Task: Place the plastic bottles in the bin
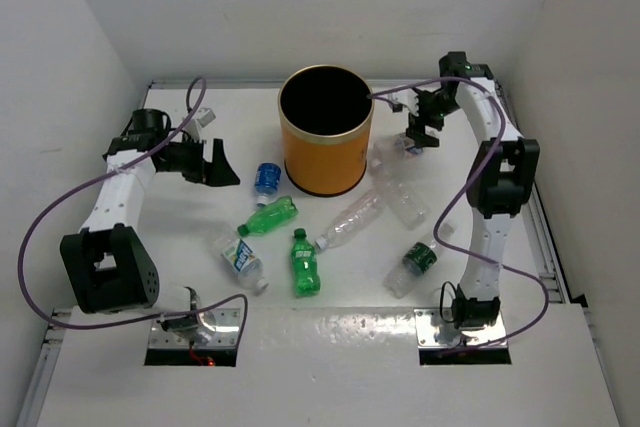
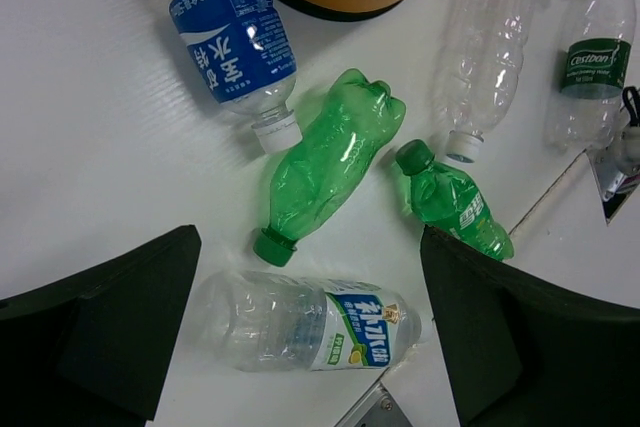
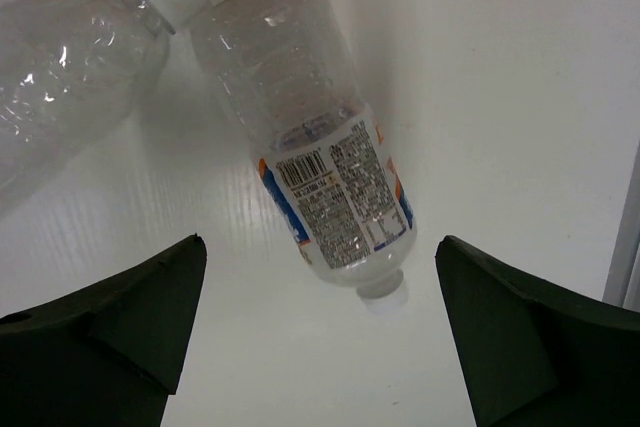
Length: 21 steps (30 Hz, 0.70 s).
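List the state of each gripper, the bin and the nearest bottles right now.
left gripper: open, empty.
right gripper: open, empty.
bin: upright, open-topped.
blue-label bottle: lying down, capped.
crushed green bottle: lying down, capped.
labelled green bottle: lying down, capped.
barcode bottle: lying down.

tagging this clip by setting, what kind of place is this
Probably a robotics lab cell: a white table walled by white panels, two robot arms bolted to its near edge, plastic bottles near an orange bin.
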Available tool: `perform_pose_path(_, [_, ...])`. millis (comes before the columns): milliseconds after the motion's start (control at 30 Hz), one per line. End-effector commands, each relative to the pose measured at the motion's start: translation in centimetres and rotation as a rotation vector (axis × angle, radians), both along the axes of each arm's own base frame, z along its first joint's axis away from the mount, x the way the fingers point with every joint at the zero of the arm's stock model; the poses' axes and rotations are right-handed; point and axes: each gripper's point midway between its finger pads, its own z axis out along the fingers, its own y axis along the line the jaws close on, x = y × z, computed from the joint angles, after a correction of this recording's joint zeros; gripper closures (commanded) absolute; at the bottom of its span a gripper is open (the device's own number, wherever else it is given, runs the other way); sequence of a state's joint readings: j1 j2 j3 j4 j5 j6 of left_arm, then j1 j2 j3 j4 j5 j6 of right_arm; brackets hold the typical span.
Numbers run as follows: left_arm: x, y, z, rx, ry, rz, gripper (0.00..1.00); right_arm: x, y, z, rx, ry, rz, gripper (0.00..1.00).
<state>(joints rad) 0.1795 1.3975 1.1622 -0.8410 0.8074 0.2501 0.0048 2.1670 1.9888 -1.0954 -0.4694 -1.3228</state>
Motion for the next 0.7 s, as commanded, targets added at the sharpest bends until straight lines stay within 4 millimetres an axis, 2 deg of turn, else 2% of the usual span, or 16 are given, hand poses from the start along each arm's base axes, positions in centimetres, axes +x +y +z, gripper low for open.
perform_pose_path(0, [1.1,0.4,1.4,-0.038,-0.041,-0.015,0.01,0.8,1.6,0.2,-0.039,-0.063,0.173,0.06])
perform_pose_path(33, [0.9,0.4,1.3,-0.035,-0.039,-0.021,0.01,0.8,1.6,-1.0,-0.050,-0.042,0.198,0.06])
perform_pose_path(67, [1.1,0.7,1.0,-0.037,-0.029,-0.011,0.01,1.2,1.9,-1.0,-0.061,-0.051,0.223,0.06])
perform_pose_path(333, [1.3,1.0,0.4,-0.036,-0.016,-0.006,0.01,2.1,2.7,-4.8,-0.093,-0.041,0.293,0.06])
perform_pose_path(367, [1.3,1.0,0.4,-0.036,-0.016,-0.006,0.01,1.9,2.9,-6.1,-0.098,-0.017,0.312,0.06])
perform_pose_path(467, [1.3,1.5,0.6,-0.024,-0.024,0.007,0.01,0.9,3.3,-7.6,-0.112,0.024,0.331,0.08])
perform_pose_path(500, [1.3,1.6,0.5,-0.017,-0.022,0.012,0.01,0.2,3.3,-8.3,-0.114,0.051,0.331,0.13])
perform_pose_path(567, [1.1,1.5,0.2,-0.019,-0.013,0.012,0.01,-0.8,3.3,-9.0,-0.128,0.077,0.334,0.19])
perform_pose_path(633, [1.1,1.5,0.5,-0.016,-0.022,0.012,0.01,-1.3,3.1,-9.0,-0.137,0.088,0.333,0.23])
perform_pose_path(667, [1.1,1.5,0.5,-0.016,-0.022,0.012,0.01,-2.2,3.0,-9.6,-0.145,0.115,0.335,0.23])
